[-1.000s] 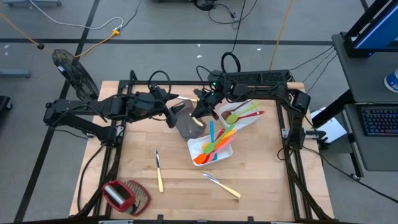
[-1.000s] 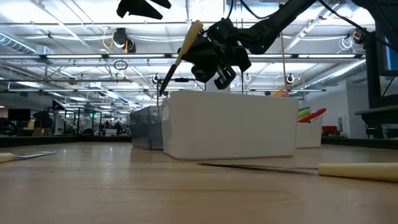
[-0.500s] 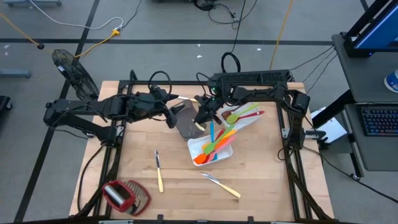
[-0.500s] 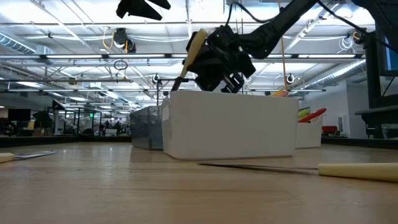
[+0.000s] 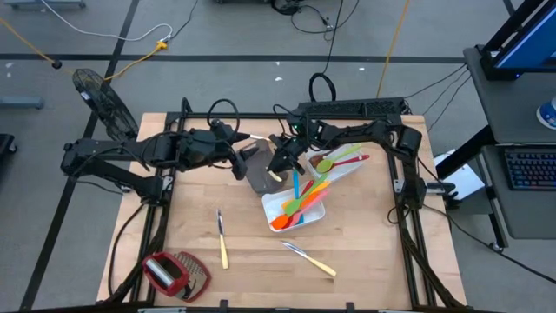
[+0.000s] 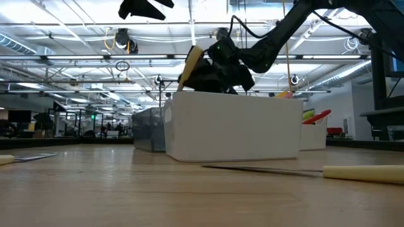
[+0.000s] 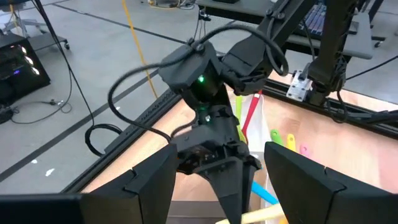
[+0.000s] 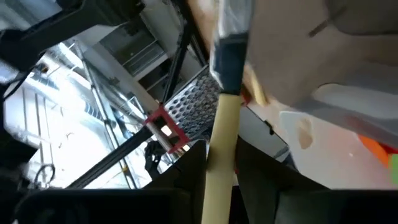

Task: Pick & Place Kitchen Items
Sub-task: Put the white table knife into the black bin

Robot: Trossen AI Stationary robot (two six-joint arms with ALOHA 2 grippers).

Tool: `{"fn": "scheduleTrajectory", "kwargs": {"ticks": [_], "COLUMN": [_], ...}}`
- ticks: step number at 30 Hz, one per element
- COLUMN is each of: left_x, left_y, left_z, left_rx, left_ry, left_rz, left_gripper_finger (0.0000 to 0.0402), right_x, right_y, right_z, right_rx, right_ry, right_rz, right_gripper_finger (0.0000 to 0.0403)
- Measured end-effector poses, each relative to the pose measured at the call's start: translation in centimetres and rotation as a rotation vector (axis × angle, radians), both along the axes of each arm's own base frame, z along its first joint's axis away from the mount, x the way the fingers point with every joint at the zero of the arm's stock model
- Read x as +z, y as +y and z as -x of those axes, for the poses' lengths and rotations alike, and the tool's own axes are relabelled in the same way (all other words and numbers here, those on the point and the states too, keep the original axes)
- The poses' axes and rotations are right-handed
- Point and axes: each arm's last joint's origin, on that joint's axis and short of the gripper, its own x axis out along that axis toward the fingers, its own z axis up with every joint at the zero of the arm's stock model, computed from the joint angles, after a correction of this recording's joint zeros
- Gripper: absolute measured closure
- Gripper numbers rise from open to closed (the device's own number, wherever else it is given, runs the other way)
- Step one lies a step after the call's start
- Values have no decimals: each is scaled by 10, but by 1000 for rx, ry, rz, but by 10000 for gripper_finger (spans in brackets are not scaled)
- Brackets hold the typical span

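My right gripper (image 5: 280, 163) hangs over the grey-brown tray (image 5: 257, 181), shut on a pale-handled metal utensil (image 6: 189, 64). In the low view the utensil stands steeply tilted, handle end up, and its lower end is hidden behind the white tray (image 6: 233, 132). My left gripper (image 5: 241, 162) waits open just left of the grey-brown tray with nothing between its fingers (image 7: 149, 186). Colourful spoons and spatulas (image 5: 300, 202) lie in the near white tray (image 5: 271, 206). Green and red ones (image 5: 340, 159) lie in the far white tray. My right gripper pinches the utensil's pale handle (image 8: 221, 152) between its two fingers, coming slanting from the table's far right. The handle's free end (image 6: 193, 53) sticks up beside the gripper and the metal end (image 8: 230, 56) points down toward the grey-brown tray, lifted clear.
Two pale-handled pieces of cutlery lie on the bare wood, one (image 5: 222, 239) near the left and one (image 5: 309, 259) near the front. A red-and-wire-mesh tool (image 5: 174, 274) sits at the near left corner. The two arms stand close together over the table's far middle.
My right gripper has gone down toward the grey-brown tray with the pale-handled utensil, which has stayed steeply tilted; its lower end has sunk behind the white tray's wall in the low view.
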Motion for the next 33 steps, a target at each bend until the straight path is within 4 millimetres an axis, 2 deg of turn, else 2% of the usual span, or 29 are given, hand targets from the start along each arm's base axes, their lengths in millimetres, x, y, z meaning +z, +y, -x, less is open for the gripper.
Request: {"fn": "scheduleTrajectory", "kwargs": {"ticks": [13, 17, 20, 24, 29, 33], "left_x": [0, 0, -1, -1, -1, -1], "left_y": [-2, -3, -7, -16, -30, -40], "left_z": [0, 0, 0, -1, -2, -1], "left_rx": [-1, 0, -30, -157, -305, -336], "left_ry": [-15, -20, -17, -12, -9, -19], "left_rz": [28, 43, 52, 98, 156, 209], "left_gripper_finger": [153, 153, 153, 153, 153, 153], "right_x": [6, 20, 38, 76, 126, 159], "right_y": [-7, -9, -8, -2, 18, 39], "right_z": [-1, 2, 7, 18, 38, 59], "right_rx": [-23, -37, -38, -19, 18, 13], "right_ry": [-81, -140, -192, -329, -538, -652], "right_rz": [52, 84, 121, 221, 405, 586], "right_gripper_finger": [248, 242, 247, 258, 285, 327]}}
